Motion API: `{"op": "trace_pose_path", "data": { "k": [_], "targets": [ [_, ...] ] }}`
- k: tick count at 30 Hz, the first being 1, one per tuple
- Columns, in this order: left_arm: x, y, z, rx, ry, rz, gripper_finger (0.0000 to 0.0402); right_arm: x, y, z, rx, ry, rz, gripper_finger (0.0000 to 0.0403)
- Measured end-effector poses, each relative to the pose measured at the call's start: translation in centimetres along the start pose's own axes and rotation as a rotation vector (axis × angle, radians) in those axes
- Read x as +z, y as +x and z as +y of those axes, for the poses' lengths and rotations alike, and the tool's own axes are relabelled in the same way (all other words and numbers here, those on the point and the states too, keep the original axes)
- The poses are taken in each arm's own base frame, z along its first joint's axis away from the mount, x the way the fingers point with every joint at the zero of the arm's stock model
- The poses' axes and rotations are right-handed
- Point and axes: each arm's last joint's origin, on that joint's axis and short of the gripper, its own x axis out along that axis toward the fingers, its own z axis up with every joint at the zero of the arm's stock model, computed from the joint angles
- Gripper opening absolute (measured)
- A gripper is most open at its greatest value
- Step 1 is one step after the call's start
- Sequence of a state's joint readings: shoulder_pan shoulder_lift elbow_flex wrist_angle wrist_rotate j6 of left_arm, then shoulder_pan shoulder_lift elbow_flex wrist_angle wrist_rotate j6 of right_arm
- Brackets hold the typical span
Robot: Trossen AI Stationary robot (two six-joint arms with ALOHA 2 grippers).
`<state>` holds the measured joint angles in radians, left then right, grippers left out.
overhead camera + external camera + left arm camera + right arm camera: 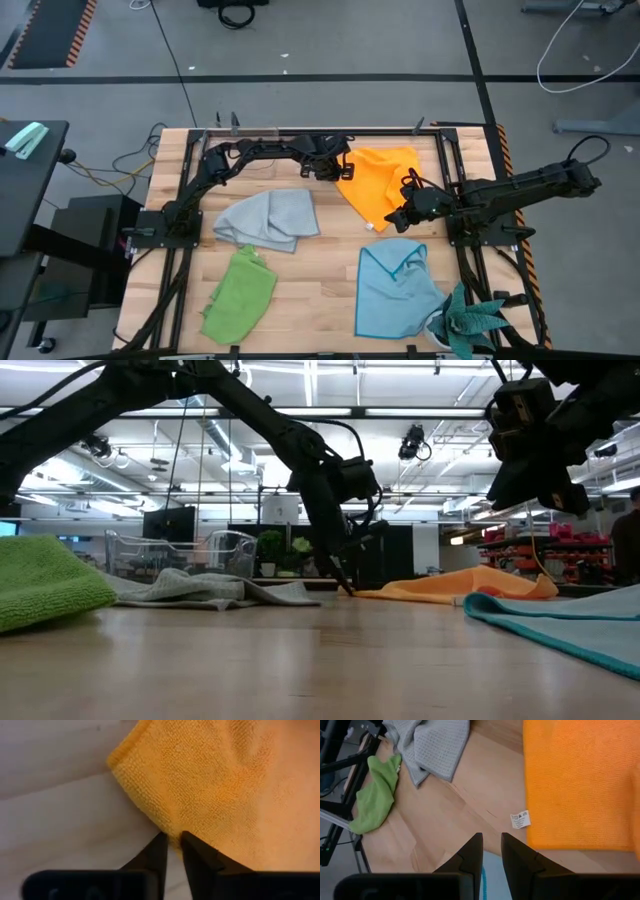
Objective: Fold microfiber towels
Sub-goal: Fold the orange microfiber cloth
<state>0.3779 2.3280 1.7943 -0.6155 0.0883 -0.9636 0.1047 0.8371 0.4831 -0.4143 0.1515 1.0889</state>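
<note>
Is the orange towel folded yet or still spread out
Mostly spread out, not folded: the orange towel lies open on the table, rumpled at one end, with the left gripper at its edge.

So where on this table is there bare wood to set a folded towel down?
Bare wood shows between the green towel and blue towel, and between the grey towel and orange towel. The corner by the plant is crowded.

four towels point(265, 220), one plant point(475, 322)
</note>
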Motion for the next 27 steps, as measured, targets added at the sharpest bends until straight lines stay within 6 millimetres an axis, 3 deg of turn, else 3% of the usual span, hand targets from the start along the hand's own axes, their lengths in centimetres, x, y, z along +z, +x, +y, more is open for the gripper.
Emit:
{"op": "trace_pose_path", "data": {
  "k": [3, 10, 18, 27],
  "targets": [
    [0.2, 0.0, -0.3, -0.025, 0.034, -0.031, 0.0009, 0.2, 0.0, -0.1, -0.01, 0.01, -0.013, 0.0077],
    [-0.6, -1.2, -1.5, -0.056, 0.124, -0.044, 0.0006, 1.8, 0.2, -1.0, -0.057, 0.086, -0.095, 0.0077],
    [-2.2, -3.7, -3.4, -0.059, 0.245, -0.12, 0.0003, 6.1, -0.9, -2.6, -0.154, 0.128, -0.273, 0.0077],
    [-3.6, -4.8, -4.2, -0.055, 0.317, -0.115, 0.0003, 9.9, -1.9, -7.7, -0.288, 0.181, -0.276, 0.0078]
  ]
}}
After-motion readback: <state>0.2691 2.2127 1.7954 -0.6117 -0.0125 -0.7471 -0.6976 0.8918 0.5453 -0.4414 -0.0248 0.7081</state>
